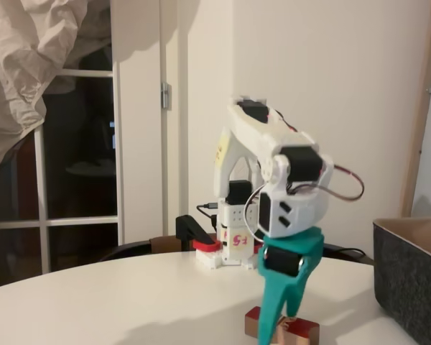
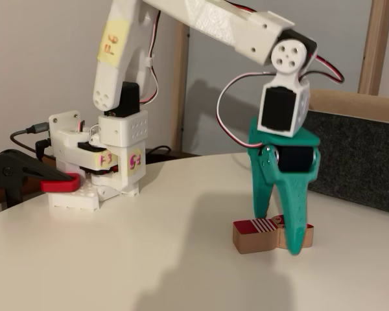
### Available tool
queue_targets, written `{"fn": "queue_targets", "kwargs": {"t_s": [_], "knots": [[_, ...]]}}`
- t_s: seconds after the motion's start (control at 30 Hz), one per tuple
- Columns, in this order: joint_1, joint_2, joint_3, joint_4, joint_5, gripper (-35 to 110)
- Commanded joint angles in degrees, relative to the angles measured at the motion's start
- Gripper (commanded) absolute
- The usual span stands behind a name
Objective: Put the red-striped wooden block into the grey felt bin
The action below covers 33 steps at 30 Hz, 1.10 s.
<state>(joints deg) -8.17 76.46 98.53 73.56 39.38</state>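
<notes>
The red-striped wooden block (image 2: pixel 251 234) lies flat on the white round table (image 2: pixel 149 246), its red top with white stripes facing up. My teal gripper (image 2: pixel 280 230) points straight down over it, one finger behind the block and one in front, both closing toward its sides. In a fixed view the block (image 1: pixel 307 333) sticks out on both sides of the gripper (image 1: pixel 279 332) near the picture's bottom edge. The grey felt bin (image 1: pixel 411 277) stands on the table just right of the block; its dark wall (image 2: pixel 356 159) rises behind the gripper.
The arm's white base (image 2: pixel 110 168) is held to the table's far edge by a black and red clamp (image 2: pixel 32 178), with a cable (image 2: pixel 26 133) running off behind. A wooden post (image 2: pixel 375 45) stands behind the bin. Bare tabletop lies left of the block.
</notes>
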Motion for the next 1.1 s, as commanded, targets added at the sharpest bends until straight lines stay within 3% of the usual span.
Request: {"fn": "queue_targets", "kwargs": {"t_s": [0.0, 0.6, 1.07], "knots": [[-0.8, -0.1, -1.0, 0.1, -0.4, 34], [-1.9, -6.2, -0.8, -3.3, -1.4, 26], [-1.9, -7.4, -0.8, -6.0, -1.7, 11]]}}
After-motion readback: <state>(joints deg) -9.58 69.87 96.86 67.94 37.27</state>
